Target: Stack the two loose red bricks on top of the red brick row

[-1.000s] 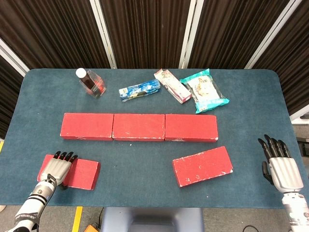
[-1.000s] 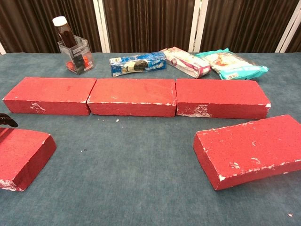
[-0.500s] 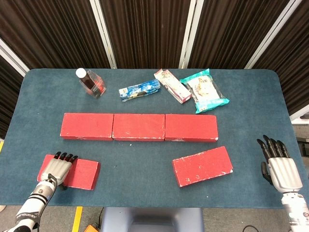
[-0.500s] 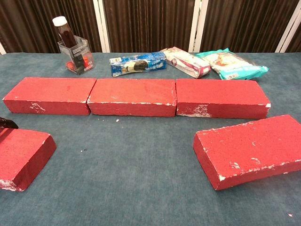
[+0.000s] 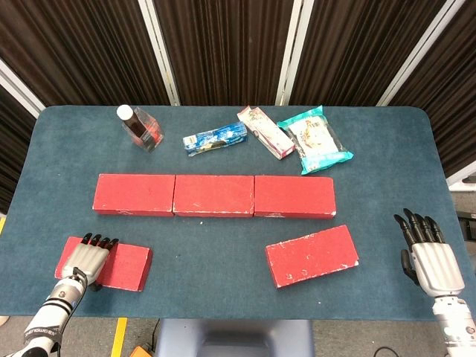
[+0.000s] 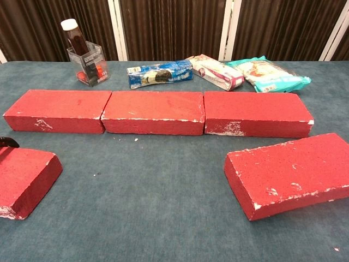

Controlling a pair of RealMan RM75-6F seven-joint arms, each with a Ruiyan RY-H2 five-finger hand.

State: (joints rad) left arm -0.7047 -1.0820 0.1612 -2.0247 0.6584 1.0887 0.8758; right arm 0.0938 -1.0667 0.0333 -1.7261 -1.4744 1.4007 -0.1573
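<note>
Dragged slightly leftward, loose brick (image 5: 119,265) lies under left robot hand (image 5: 88,257).

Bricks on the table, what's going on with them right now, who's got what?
A row of three red bricks lies across the table, nothing stacked on it yet. The left hand spans the left loose brick from front to back. The right loose brick lies untouched, slightly skewed, in front of the row's right end. The right hand is off to its right with fingers apart, holding nothing. Snack packets and a bottle sit behind the row.
</note>
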